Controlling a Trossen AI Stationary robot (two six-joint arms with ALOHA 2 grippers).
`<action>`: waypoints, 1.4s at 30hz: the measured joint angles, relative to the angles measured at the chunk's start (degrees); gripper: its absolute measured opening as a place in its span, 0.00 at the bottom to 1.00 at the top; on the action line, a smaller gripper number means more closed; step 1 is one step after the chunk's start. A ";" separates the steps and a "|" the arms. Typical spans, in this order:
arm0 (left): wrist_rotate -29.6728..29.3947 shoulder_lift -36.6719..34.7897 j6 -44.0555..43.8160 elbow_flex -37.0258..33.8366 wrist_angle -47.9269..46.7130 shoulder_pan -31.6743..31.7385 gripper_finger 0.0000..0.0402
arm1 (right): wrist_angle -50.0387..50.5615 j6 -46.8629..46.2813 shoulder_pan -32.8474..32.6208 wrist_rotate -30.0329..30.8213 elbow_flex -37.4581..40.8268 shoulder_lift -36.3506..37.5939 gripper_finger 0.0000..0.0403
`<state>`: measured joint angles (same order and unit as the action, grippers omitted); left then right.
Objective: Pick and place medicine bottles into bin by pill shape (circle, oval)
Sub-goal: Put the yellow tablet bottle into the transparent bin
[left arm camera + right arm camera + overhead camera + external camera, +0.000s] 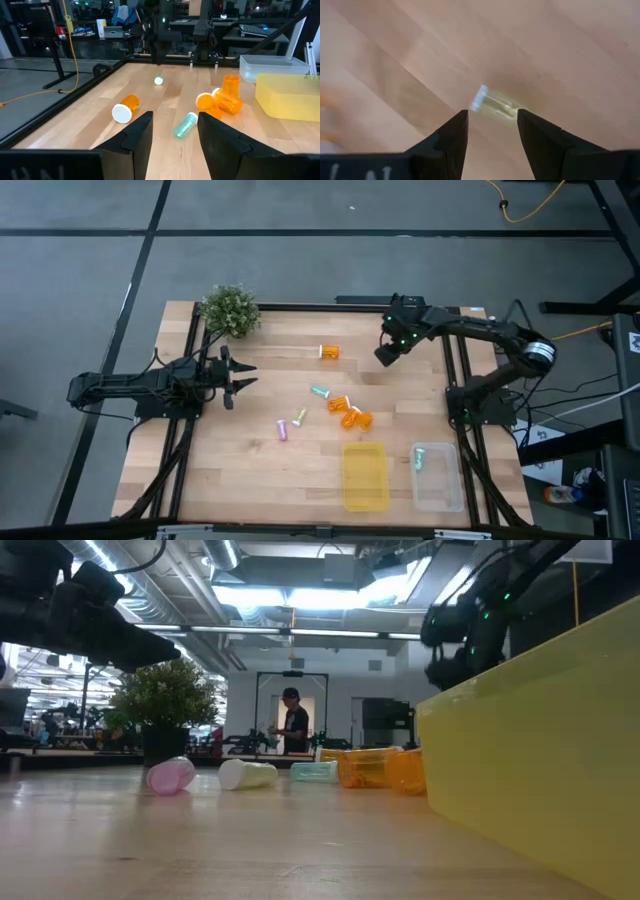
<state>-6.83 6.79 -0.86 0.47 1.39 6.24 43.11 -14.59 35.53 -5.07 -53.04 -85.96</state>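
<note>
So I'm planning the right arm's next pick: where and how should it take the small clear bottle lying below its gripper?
Probably across the middle of its barrel, coming straight down from above. The small clear bottle lies on its side on the wooden table, white cap at one end, nothing beside it. The right gripper hangs over it, fingers apart; they should straddle the barrel, not the ends.

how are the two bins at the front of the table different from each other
The yellow bin is opaque yellow, while the clear bin to its right is see-through. In the high view the yellow bin shows nothing inside, while the clear bin holds one teal bottle. Both are rectangular open trays, side by side at the table's front edge.
</note>
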 joint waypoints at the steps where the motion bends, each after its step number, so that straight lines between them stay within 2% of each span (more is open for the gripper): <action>1: 0.00 0.00 -0.04 0.02 0.00 0.00 0.37 | 0.02 2.24 0.00 0.67 0.00 -1.50 0.43; 10: 0.02 0.00 -0.35 0.00 0.00 0.00 0.37 | 3.85 19.24 -0.02 0.90 -4.13 -9.56 0.43; 21: 0.01 0.00 -0.42 0.02 0.02 0.00 0.37 | 6.17 27.64 -0.17 1.30 -5.07 -13.45 0.43; 26: 0.02 0.00 -0.43 0.02 0.02 0.00 0.37 | 6.14 26.01 -0.46 1.58 -5.07 -14.72 0.43; 34: 0.02 0.01 -0.42 0.01 0.02 0.00 0.37 | 6.20 8.53 -2.50 4.08 -5.05 -14.87 0.42; 42: 0.04 0.00 -0.42 0.01 0.02 0.00 0.37 | 5.40 -5.74 -5.06 4.06 -4.64 -14.76 0.29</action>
<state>-6.79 6.79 -1.29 0.48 1.41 6.24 48.51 -20.33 30.47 -1.01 -57.67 -100.73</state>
